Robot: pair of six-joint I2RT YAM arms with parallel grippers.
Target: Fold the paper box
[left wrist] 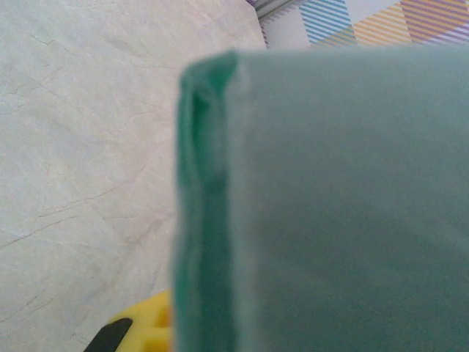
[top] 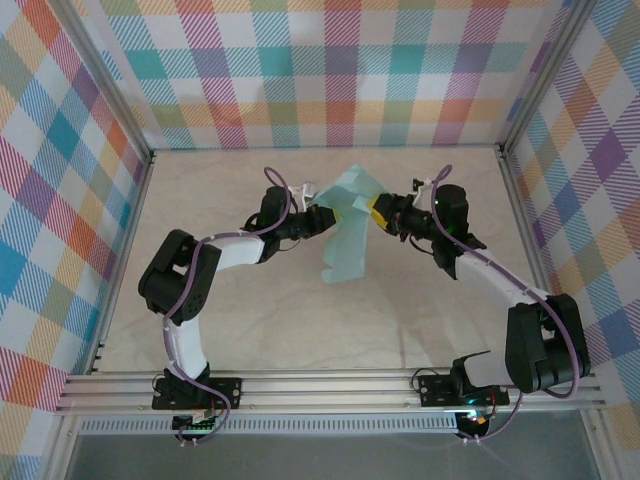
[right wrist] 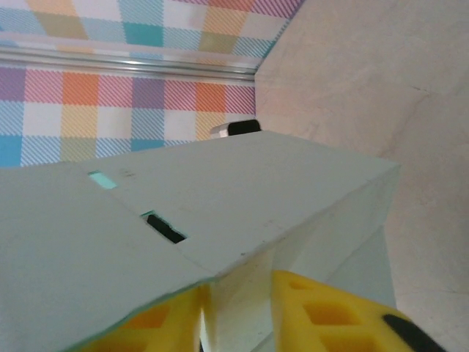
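Note:
The paper box (top: 348, 235) is pale mint card, partly folded and held up above the middle of the table between both arms. My left gripper (top: 318, 218) meets its left edge. In the left wrist view the card (left wrist: 344, 205) is blurred and very close; one yellow finger (left wrist: 146, 330) shows left of its folded edge, and the other is hidden behind it. My right gripper (top: 378, 213) is closing at the right side. In the right wrist view a thin flap stands between the yellow fingers (right wrist: 330, 315) under a slotted panel (right wrist: 242, 191), with my right gripper (right wrist: 238, 301) closing on that flap.
The marbled tabletop (top: 250, 330) spreads round the box on all sides. Plaid walls (top: 330, 70) close the back and both sides. An aluminium rail (top: 330, 385) runs along the near edge by the arm bases.

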